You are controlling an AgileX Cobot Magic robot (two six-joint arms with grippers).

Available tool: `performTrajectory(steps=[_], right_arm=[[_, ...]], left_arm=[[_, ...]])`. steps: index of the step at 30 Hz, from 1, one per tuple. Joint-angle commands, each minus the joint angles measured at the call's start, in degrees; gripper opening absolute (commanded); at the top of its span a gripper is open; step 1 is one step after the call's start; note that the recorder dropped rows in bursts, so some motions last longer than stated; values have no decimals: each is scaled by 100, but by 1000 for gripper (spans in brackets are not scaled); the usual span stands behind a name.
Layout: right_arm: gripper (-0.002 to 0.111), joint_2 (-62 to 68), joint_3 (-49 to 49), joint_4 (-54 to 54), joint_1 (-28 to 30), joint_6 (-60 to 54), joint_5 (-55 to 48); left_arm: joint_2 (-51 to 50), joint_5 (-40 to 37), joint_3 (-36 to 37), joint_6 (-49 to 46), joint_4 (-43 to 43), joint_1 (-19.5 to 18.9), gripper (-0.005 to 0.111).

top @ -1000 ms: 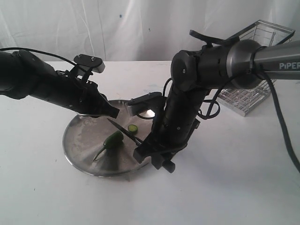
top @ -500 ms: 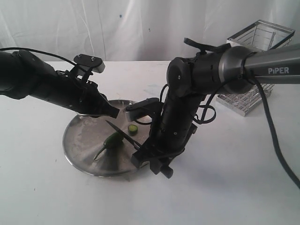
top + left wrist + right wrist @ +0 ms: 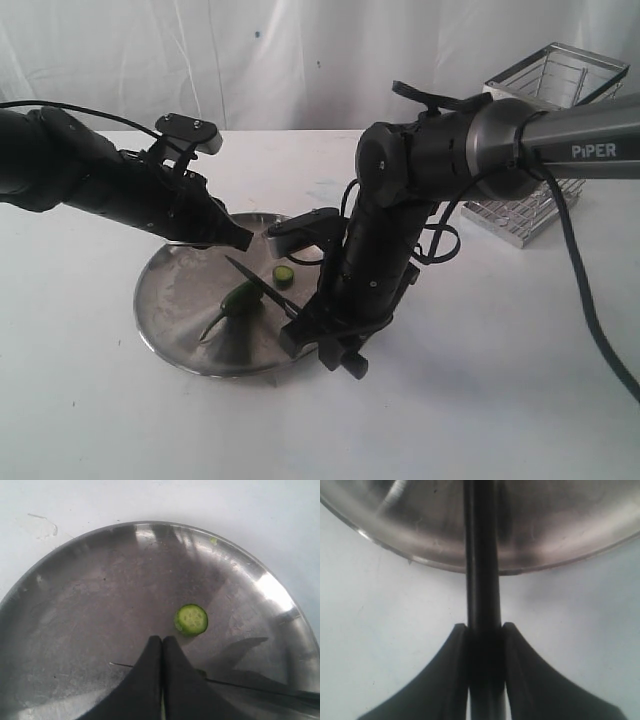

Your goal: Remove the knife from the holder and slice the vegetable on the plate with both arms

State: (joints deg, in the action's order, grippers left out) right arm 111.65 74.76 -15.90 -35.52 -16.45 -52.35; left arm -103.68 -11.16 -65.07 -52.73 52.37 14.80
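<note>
Steel shows through most of the plate (image 3: 172, 290), which sits left of centre in the exterior view on a white table (image 3: 500, 380). The wire holder (image 3: 556, 78) stands empty-looking at the upper right, well apart. The knife (image 3: 260, 282) is already out of it: the right gripper (image 3: 482, 628) has its jaws clamped on the black handle, just outside the plate's near rim, and the blade slants up and left across the plate. Its edge lies over the cut end of the vegetable (image 3: 238, 298), a dark green cucumber lying near the plate's middle with its stem pointing to the lower left. One round slice (image 3: 191, 619) lies apart from it, toward the far rim.

The left gripper (image 3: 241, 239) hangs over the upper part of the plate with its jaws pressed together on nothing; in the left wrist view its tips sit just beside the slice.

Slicing looks to be the step in hand, with one cut made. The next cut probably calls for a straight downward press through the cucumber. Nothing pins the cucumber, so it may roll or slide unless the left gripper steadies the stem end.
</note>
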Motion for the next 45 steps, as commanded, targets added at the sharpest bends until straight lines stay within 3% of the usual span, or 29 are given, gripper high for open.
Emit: performTrajectory(steps=[1,8,19,31,45], right_arm=[[0,9,-16,-24,-3,21,38],[0,9,-16,-24,-3,21,38],[0,9,-16,-36,-3,21,60],[0,-468,-5,56,-3,21,141],[0,-127,-29,-166,-3,22,79]], left_arm=[[-147,-14,-16,19,142,29,0],[-299,347,-16,19,333,29,0],[-299,310,-27,19,616,29,0],[551,318,-37,19,713,29,0],[404,-258,-26,-132,625,29,0]])
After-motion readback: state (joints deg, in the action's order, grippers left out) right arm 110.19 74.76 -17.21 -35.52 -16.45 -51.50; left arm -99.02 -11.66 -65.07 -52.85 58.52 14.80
